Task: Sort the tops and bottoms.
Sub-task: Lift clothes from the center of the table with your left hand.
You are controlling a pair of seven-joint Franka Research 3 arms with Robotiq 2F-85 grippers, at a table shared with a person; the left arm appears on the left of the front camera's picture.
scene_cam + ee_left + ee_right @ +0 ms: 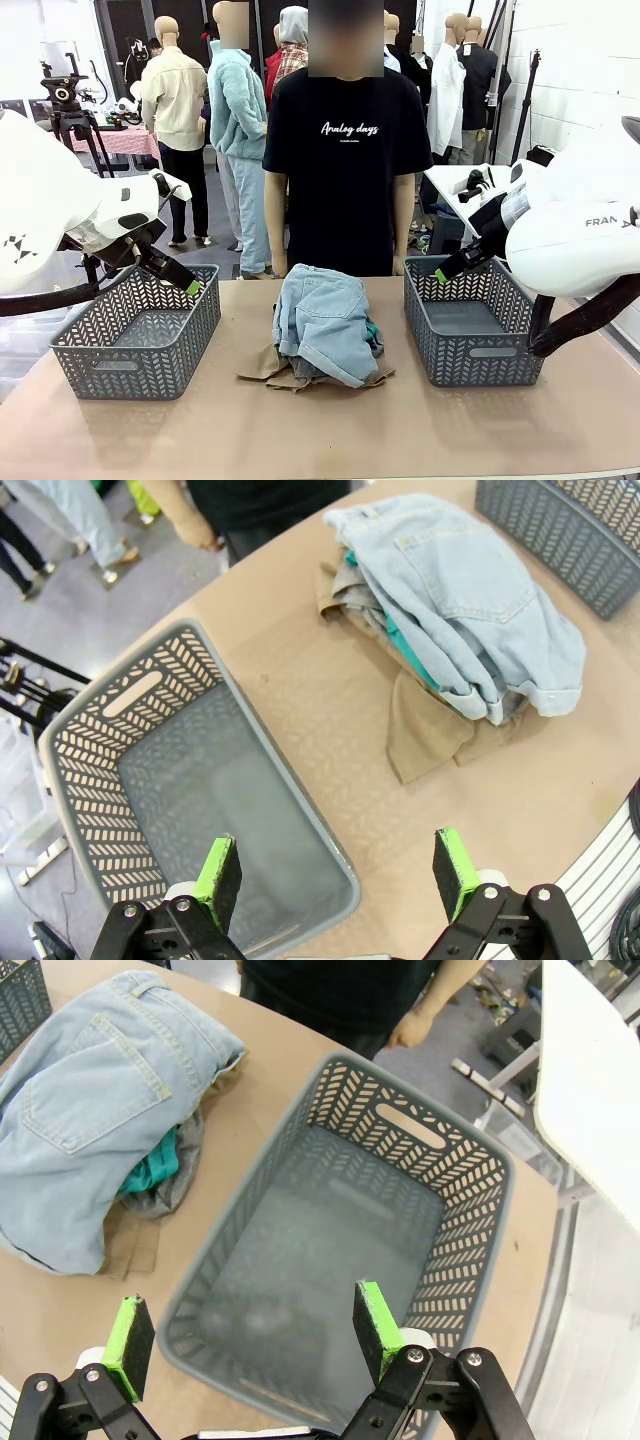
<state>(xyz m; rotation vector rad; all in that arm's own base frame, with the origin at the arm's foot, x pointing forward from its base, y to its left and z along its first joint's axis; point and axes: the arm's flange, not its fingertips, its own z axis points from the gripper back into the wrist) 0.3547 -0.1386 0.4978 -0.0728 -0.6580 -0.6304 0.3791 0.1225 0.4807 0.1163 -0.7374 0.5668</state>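
Denim bottoms (325, 320), soft tops (265, 368) seemingly bunched beneath

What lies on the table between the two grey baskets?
Front view: a clothes pile, denim shorts on top, a khaki garment beneath, teal cloth peeking out.

a white brick wall (585, 60) flanks the grey floor (170, 575); a tripod (68, 105) stands beside a red-checked table (120, 140).

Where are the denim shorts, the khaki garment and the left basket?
denim shorts (322, 318): front view, middle of the top denim panel.
khaki garment (425, 730): left wrist view, flap sticking out under the pile.
left basket (160, 360): front view, its near lattice wall.
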